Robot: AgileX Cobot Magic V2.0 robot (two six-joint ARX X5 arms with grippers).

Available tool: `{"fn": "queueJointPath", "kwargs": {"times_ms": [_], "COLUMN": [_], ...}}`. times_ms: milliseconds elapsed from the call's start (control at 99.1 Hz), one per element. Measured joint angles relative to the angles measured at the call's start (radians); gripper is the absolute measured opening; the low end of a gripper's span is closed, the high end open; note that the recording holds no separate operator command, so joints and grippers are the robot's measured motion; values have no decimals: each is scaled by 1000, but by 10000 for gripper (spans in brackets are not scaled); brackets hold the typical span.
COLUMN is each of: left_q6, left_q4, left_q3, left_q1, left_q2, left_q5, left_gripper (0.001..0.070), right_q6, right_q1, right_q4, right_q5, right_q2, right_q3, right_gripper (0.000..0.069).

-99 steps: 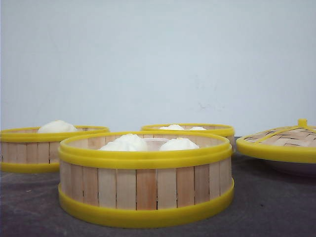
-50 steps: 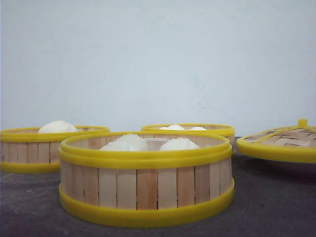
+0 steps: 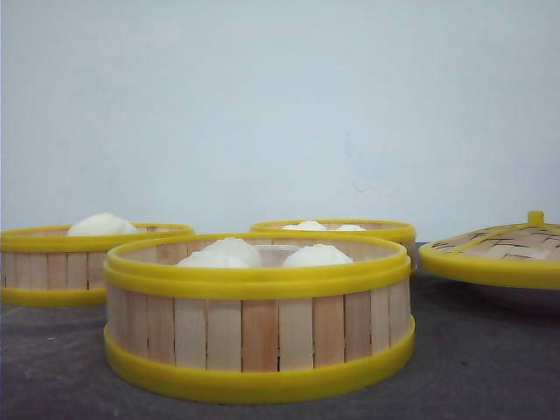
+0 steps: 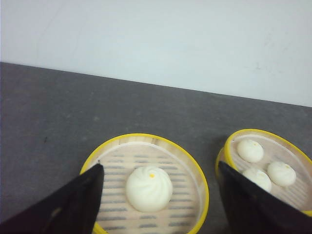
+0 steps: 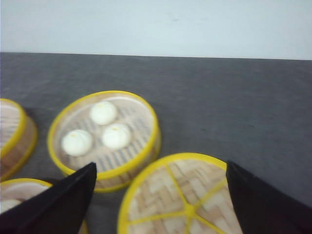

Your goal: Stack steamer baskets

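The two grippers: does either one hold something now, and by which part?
Nothing is held. The left gripper is open above a steamer basket, and the right gripper is open above the lid.

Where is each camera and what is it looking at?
Front view: low at table height, facing the wall; nearest steamer basket in front, no robot parts.
Left wrist view: above, looking down at the one-bun basket between open left gripper fingers.
Right wrist view: above the lid; open right gripper.
Both wrist views share the three-bun basket.
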Motion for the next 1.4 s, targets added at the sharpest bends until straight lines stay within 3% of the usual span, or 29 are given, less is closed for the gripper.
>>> {"fn": "queueJointPath", "kwargs": {"times_ms": [222, 565, 807, 1069, 1402], "left_q6": [1, -11, -43, -54, -56], "left_q4": [5, 8, -4, -16, -60], "left_q3": [0, 0, 0, 0, 0], "left_q1": [-51, -152, -230, -295, -327], "left_q2": [0, 0, 0, 0, 0], "left_q5": [31, 31, 31, 31, 31], "left_gripper": [464, 464, 464, 464, 464], "right_q6": [42, 45, 45, 46, 91], "right_q1": [54, 98, 97, 95, 84], "right_q4": [8, -10, 8, 51, 95], "right_q5": [-54, -61, 9, 45, 46], "right_q2": [195, 657, 914, 1063, 1136], "right_q3": [145, 375, 463, 474, 477], "right_gripper": [530, 522, 425, 395, 266]}}
